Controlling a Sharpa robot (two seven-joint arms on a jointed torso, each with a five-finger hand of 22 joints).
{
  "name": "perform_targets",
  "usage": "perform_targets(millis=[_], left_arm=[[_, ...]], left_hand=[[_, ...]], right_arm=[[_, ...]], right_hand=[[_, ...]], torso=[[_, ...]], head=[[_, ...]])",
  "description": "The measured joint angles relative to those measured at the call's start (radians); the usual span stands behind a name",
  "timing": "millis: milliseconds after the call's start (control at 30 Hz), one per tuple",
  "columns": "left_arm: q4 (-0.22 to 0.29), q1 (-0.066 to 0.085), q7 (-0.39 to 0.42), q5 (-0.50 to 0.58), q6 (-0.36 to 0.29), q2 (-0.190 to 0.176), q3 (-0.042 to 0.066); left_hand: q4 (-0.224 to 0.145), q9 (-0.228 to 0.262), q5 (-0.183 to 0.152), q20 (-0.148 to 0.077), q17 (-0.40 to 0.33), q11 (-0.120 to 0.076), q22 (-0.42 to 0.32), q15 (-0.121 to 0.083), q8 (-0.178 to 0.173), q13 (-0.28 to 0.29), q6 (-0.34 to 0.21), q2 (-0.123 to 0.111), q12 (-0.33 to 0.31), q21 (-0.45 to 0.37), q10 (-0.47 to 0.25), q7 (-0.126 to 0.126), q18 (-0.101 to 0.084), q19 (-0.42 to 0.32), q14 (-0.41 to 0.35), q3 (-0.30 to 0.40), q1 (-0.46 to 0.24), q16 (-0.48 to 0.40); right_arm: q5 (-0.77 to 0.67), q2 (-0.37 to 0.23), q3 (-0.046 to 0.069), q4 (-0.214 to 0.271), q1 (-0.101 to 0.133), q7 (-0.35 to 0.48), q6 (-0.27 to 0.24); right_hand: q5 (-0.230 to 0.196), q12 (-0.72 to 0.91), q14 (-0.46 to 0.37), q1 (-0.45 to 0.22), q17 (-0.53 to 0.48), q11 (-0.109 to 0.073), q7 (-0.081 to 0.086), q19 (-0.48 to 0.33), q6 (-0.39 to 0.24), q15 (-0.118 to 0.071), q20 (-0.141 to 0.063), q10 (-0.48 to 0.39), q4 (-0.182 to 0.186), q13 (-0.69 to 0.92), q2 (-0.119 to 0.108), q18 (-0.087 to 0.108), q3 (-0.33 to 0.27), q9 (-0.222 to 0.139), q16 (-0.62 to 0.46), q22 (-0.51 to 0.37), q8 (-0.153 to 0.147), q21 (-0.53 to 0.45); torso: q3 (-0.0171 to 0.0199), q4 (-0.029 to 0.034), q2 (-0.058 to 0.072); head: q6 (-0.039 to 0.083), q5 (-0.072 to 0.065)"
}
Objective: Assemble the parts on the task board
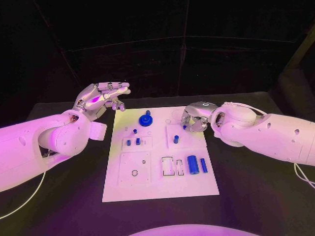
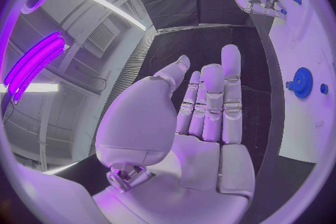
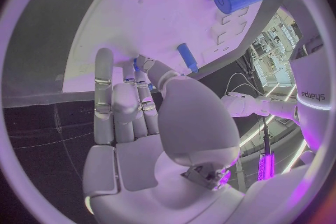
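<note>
**Left hand empty, right fingers around a small blue peg beside the white board**

Black table (image 1: 257, 196) under everything, carrying the white board (image 1: 161, 187) at its middle. Left arm (image 1: 30, 147) reaching in along the board's left side; right arm (image 1: 285, 137) reaching in along its right side.

Left hand (image 1: 101, 98) raised just off the board's far left corner, fingers spread and lightly bent, nothing held; seen in the left wrist view (image 2: 203, 117) with palm bare and fingers straight and apart. Right hand (image 1: 197, 115) low at the board's far right edge, fingers partly curled over the board, a small blue peg between them; in the right wrist view (image 3: 133, 117) fingers extended and apart, palm bare.

On the board, going down in size: a blue gear (image 1: 145, 119) near the far edge, toward the left hand; a thick blue cylinder (image 1: 192, 163) in the near right part, with a thinner blue rod (image 1: 203, 165) just beside it; a short blue peg (image 1: 176, 139) near the board's middle right; two small blue pegs (image 1: 133, 142) in the left middle part, close together.
</note>
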Motion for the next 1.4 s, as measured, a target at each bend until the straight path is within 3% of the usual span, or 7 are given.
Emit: perform_targets(millis=[367, 733, 1400], left_arm=[[-0.003, 0.0, 0.0, 0.001, 0.0, 0.001, 0.0], [-0.009, 0.0, 0.0, 0.001, -0.001, 0.002, 0.0], [-0.035, -0.002, -0.001, 0.002, -0.009, 0.004, 0.0]], left_hand=[[-0.002, 0.0, 0.0, 0.0, -0.002, 0.0, -0.002, 0.002, 0.0, 0.0, 0.0, 0.005, 0.004, -0.004, 0.0, 0.0, 0.0, 0.0, -0.002, -0.002, 0.005, 0.0], [-0.002, 0.0, 0.0, 0.0, -0.003, 0.0, -0.003, 0.002, -0.004, 0.0, 0.0, 0.005, 0.004, -0.004, 0.0, 0.0, -0.001, 0.0, -0.002, -0.002, 0.005, 0.0], [-0.002, -0.002, 0.0, 0.0, -0.004, 0.004, -0.006, 0.002, -0.008, 0.0, -0.009, 0.005, 0.008, -0.008, -0.004, 0.009, -0.001, 0.0, -0.002, -0.001, 0.005, 0.0]], right_arm=[[-0.002, 0.009, 0.003, -0.007, 0.001, -0.008, 0.017], [-0.018, 0.014, 0.003, -0.004, 0.0, -0.031, 0.01], [-0.045, -0.044, 0.0, 0.086, -0.004, -0.065, -0.075]], right_hand=[[-0.012, 0.0, 0.0, -0.004, 0.054, -0.002, -0.003, -0.004, 0.016, 0.0, 0.004, 0.017, -0.002, 0.0, 0.004, 0.0, 0.03, 0.001, 0.048, 0.015, 0.0, 0.027], [-0.116, 0.0, 0.004, 0.011, 0.129, -0.012, -0.009, -0.007, 0.048, -0.004, 0.0, 0.048, -0.01, 0.001, 0.032, 0.0, 0.104, 0.002, 0.111, 0.049, 0.004, 0.076], [-0.117, -0.005, 0.004, 0.015, 0.143, -0.012, -0.006, -0.007, 0.051, -0.004, 0.0, 0.047, -0.016, 0.001, 0.036, 0.0, 0.135, 0.001, 0.126, 0.091, 0.004, 0.109]], torso=[[-0.0003, 0.0, 0.0], [-0.0002, 0.0, 0.0], [0.0012, -0.0012, -0.001]], head=[[-0.007, 0.007], [-0.013, 0.008], [-0.012, 0.007]])
